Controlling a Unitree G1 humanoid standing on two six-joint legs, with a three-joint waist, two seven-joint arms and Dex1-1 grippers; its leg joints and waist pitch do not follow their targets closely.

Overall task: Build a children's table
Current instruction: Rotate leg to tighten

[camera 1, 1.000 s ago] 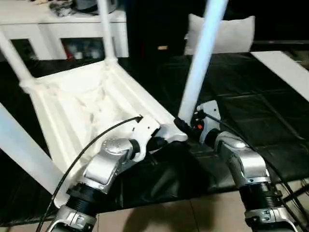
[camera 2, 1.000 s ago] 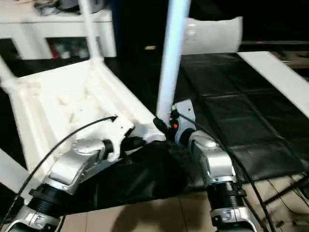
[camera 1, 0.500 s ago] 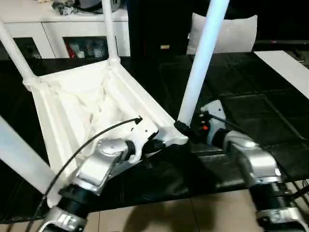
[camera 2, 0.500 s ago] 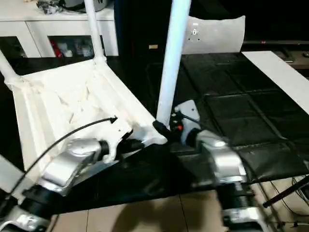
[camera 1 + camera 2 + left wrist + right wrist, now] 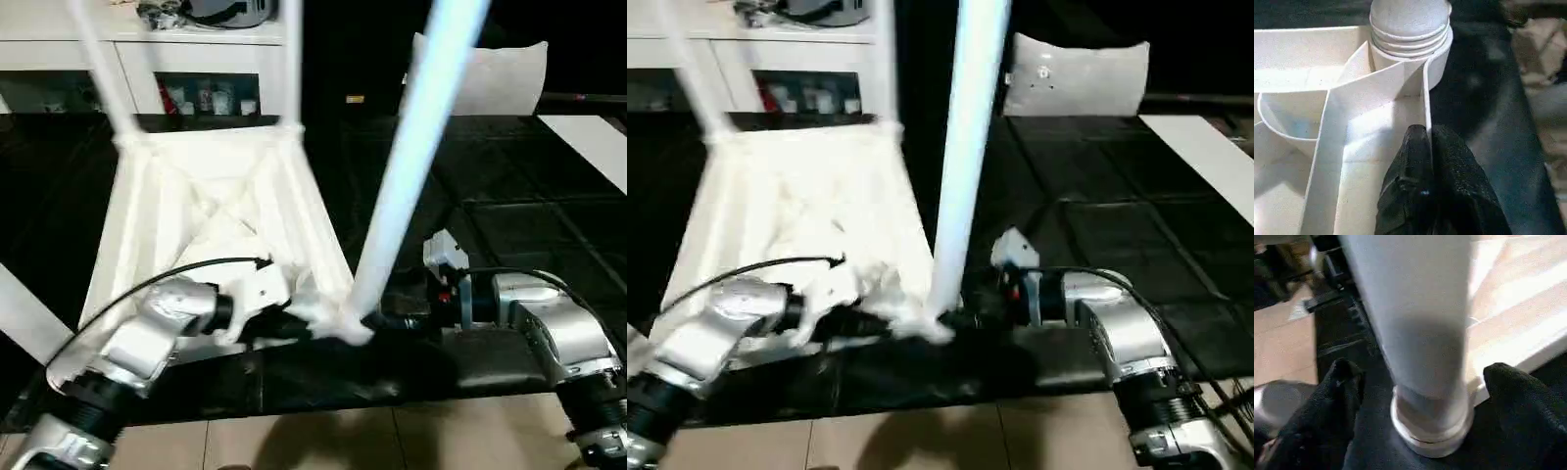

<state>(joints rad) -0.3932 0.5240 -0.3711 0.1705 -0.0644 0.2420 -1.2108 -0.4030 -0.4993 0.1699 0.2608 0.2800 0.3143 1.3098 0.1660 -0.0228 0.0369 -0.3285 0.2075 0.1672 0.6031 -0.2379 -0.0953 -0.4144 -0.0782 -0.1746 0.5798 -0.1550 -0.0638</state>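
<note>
I am kneeling over the children's table (image 5: 196, 211), which is lying upside down on the black mat (image 5: 509, 225), its ribbed underside facing up and its legs pointing at the ceiling. The near leg (image 5: 411, 166) is standing in the corner socket (image 5: 1410, 46) closest to me, leaning slightly rather than plumb.

My right gripper (image 5: 1415, 396) is standing with its fingers spread wide on either side of that leg's base, touching neither side, so nothing of mine is steadying the leg. If the leg is only partly seated, I judge it could be tipping or working out of the socket as soon as the tabletop shifts.

My left gripper (image 5: 1425, 161) is pinched together on the thin rim wall (image 5: 1426, 98) right beside that socket. That wall is slim plastic, and a pull at an angle could be flexing it or letting it slip from my fingertips, jolting the whole top.

The black cable (image 5: 167, 279) looping over my left forearm is hanging near the ribs, and I judge it could be snagging there if I swing that arm.
</note>
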